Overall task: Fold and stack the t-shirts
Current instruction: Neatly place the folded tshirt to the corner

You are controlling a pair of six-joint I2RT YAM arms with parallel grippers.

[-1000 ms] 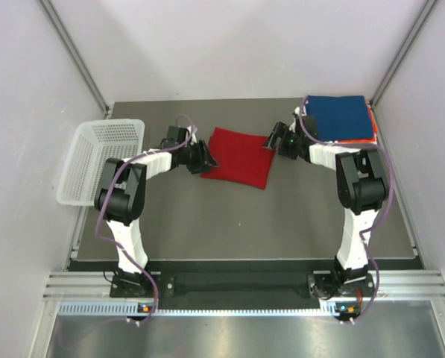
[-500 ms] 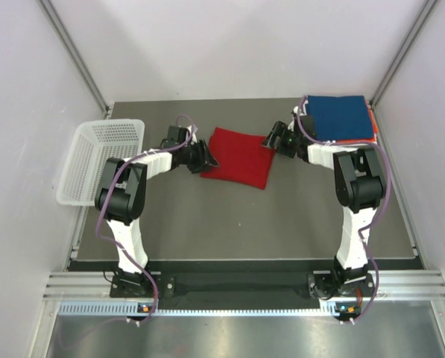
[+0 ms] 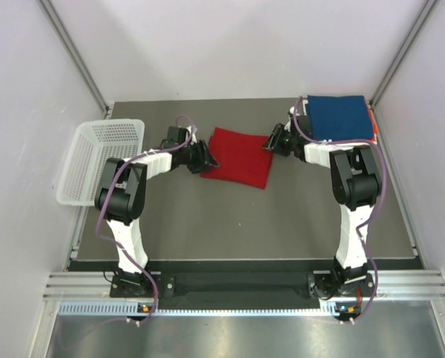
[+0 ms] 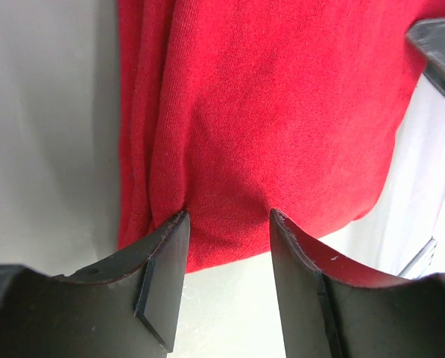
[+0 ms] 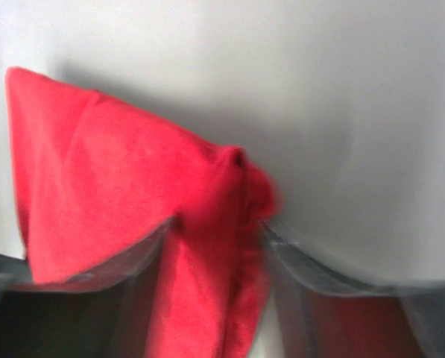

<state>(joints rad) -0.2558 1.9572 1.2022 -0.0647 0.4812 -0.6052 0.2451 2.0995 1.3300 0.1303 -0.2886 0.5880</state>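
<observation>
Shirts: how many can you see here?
3. A red shirt lies in the middle. A blue shirt sits in the far right corner. An orange shirt peeks out from under the blue one. More may be hidden underneath.

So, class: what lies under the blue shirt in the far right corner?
An orange shirt peeks out beneath the blue shirt along its near and right edges. The rest is covered, so anything further below cannot be seen.

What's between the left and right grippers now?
The folded red t-shirt, left gripper at its left edge, right gripper at its right corner. Top external view shows it.
</observation>
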